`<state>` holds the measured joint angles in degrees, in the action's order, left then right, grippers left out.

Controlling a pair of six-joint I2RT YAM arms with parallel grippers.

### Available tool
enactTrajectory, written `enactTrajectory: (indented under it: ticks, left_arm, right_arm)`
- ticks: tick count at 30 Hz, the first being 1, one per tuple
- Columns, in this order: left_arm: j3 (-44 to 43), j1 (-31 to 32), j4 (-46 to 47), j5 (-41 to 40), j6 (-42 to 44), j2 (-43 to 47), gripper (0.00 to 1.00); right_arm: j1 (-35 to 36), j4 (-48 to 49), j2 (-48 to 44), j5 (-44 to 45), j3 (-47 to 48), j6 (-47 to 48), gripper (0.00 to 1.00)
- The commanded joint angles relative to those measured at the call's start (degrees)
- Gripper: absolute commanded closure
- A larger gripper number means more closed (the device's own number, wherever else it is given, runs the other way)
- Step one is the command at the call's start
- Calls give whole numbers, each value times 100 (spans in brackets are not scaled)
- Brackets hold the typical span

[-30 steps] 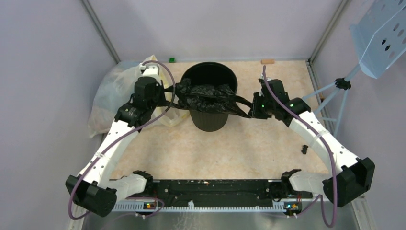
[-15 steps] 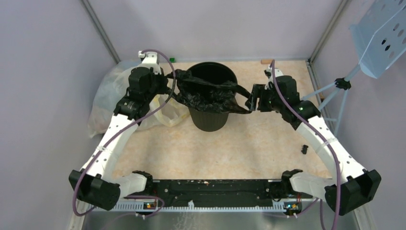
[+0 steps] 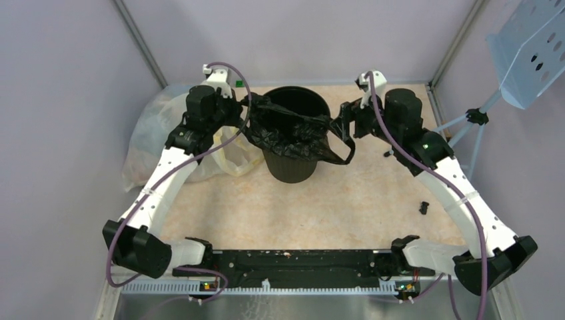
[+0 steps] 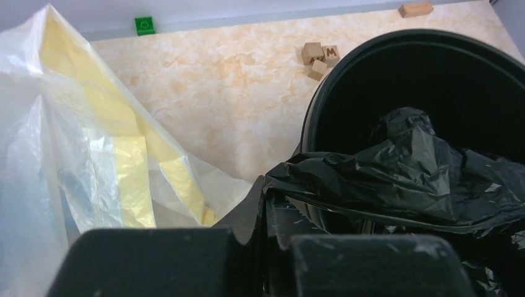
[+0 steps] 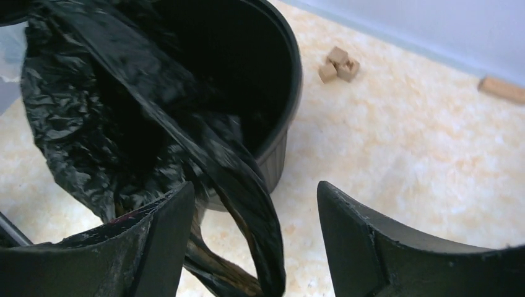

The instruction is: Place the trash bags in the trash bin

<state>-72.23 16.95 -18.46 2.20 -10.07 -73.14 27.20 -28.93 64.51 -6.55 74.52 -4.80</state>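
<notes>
Crinkly glossy black trash bag (image 3: 293,133) draped over ribbed round trash bin (image 3: 291,170), edge pinched in closed left gripper (image 4: 265,201); right gripper (image 5: 254,187) spread wide, loop handle (image 5: 266,247) dangling between its jaws, clear only in right wrist view.

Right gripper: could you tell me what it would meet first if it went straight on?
Probably the black trash bag, whose loop hangs inside the open right gripper, then the trash bin.

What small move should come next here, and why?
Probably close the right tool on the loop and carry it over the rim of the bin. That tool is open with the loop between its fingers, and the loop hangs outside the bin's right side. The left tool is shut on the bag at the left rim.
</notes>
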Motion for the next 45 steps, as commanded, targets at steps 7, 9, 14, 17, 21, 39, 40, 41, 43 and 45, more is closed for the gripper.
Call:
enactTrajectory:
  ticks: [7, 9, 14, 17, 21, 39, 40, 41, 43, 45]
  left_arm:
    - [-524, -25, -74, 120, 118, -235, 98]
    - [-540, -25, -86, 110, 127, -272, 98]
    - [-621, -25, -121, 109, 119, -440, 98]
    - [-757, -34, -201, 95, 116, -609, 99]
    - [-899, -40, -254, 159, 130, -794, 99]
    - [-1244, -266, -604, 993, -191, -1868, 100]
    - [-1273, -301, -615, 1098, -223, -1927, 100]
    - [-1304, -333, -635, 1240, -252, -1992, 100]
    - [-1316, -373, -673, 1449, -290, -2106, 100]
    - [-1335, -400, -774, 1564, -294, -2206, 100]
  right_arm:
    - [717, 355, 672, -21, 832, 1496, 31]
    - [771, 238, 830, 26, 956, 1625, 36]
    - [786, 190, 1038, 96, 1049, 1686, 53]
    - [784, 284, 1126, 305, 1097, 1604, 91]
    - [786, 284, 1332, 525, 1287, 1492, 100]
    - [-293, -784, 3327, 195, 3178, 129, 100]
    - [-306, -822, 3425, 159, 3254, 90, 100]
    - [-330, -863, 3514, 109, 3319, 44, 100]
    - [-397, -921, 3683, -108, 3401, -57, 100]
    - [-469, -953, 3815, -363, 3415, -168, 100]
